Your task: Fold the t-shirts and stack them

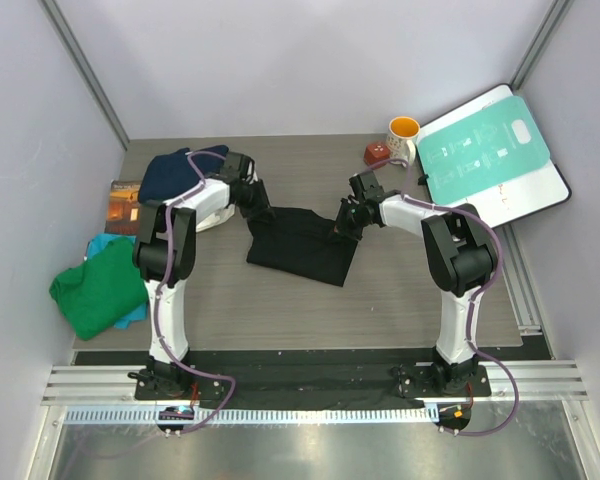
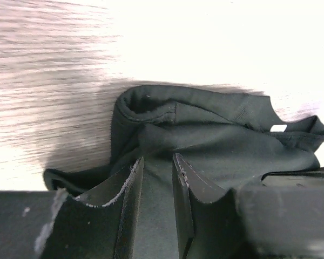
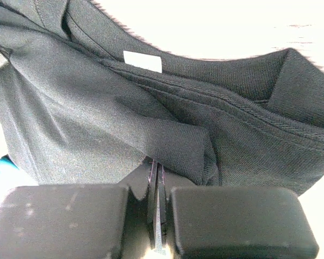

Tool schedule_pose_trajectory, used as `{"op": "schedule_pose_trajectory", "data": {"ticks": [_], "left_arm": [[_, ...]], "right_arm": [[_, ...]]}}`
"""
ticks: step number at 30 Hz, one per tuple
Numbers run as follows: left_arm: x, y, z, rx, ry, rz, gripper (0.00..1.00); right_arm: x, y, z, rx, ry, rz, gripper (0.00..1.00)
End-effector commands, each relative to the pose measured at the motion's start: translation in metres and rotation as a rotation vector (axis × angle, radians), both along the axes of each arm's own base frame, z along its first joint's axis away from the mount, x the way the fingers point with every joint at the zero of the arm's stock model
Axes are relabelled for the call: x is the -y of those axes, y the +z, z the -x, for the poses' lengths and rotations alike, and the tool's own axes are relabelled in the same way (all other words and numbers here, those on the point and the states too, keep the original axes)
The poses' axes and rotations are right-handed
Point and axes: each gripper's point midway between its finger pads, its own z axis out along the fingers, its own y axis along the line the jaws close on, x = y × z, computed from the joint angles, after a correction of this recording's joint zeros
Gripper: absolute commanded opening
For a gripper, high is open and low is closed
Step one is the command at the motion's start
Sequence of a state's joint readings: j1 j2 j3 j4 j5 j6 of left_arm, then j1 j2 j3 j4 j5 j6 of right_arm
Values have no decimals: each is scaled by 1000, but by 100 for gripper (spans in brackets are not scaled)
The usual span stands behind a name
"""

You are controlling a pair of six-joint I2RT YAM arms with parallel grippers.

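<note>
Black soft-cloth t-shirt (image 1: pixel 300 250) lies in the middle of the grey wood-grain bench (image 1: pixel 430 310), between the two arms. It is well apart from the crumpled green t-shirt (image 1: pixel 98 288) lying over a teal t-shirt (image 1: pixel 102 243) at the left edge, and from the navy t-shirt (image 1: pixel 178 172) bundled at the far left. Its neckline end faces the far side of the bench and the body trails back toward the arm bases. As it lies, its long axis seems to run across, left to right, coming slightly nearer on the right. The left gripper (image 1: pixel 261 213) is over the cloth beside the collar, its jaws partly open with nothing gripped between them. The right gripper (image 1: pixel 341 226) is pinched almost flat on a thin fold at the other shoulder. For a clean spread, I judge both should lift together, hold the edge between them taut and level, and draw the body out flat without wrinkles. A small white label (image 3: pixel 143 61) marks the inside of the collar.
</note>
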State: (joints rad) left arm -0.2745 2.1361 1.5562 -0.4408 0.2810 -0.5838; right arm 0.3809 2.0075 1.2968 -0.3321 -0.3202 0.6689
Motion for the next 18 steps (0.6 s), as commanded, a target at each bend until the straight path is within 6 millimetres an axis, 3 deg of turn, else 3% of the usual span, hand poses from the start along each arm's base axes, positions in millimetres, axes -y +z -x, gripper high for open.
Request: {"op": "schedule_pose_trajectory", "data": {"ticks": [1,5,6,10,13,14,16,18], "left_arm": [[-54,-37,11,-53,83,-164,31],[-65,-7,18,-4,113,-173,32],[-67,14,17,39,120,-165,32],[-70,50,27,83,107,-162,32],[-72,77,39,120,95,-156,33],[-72,82,42,126,91,-145,32],[-70,93,54,143,77,-126,33],[-66,90,67,123,53,-93,33]], "right_arm": [[53,-53,33,-150,-54,225,6],[50,-52,30,-149,-54,217,6],[50,-51,28,-147,-54,214,6],[47,-41,22,-122,-52,204,5],[39,-8,12,-35,-20,164,4],[36,17,5,32,-15,153,4],[29,45,-5,107,4,131,4],[21,69,-15,157,19,94,4]]}}
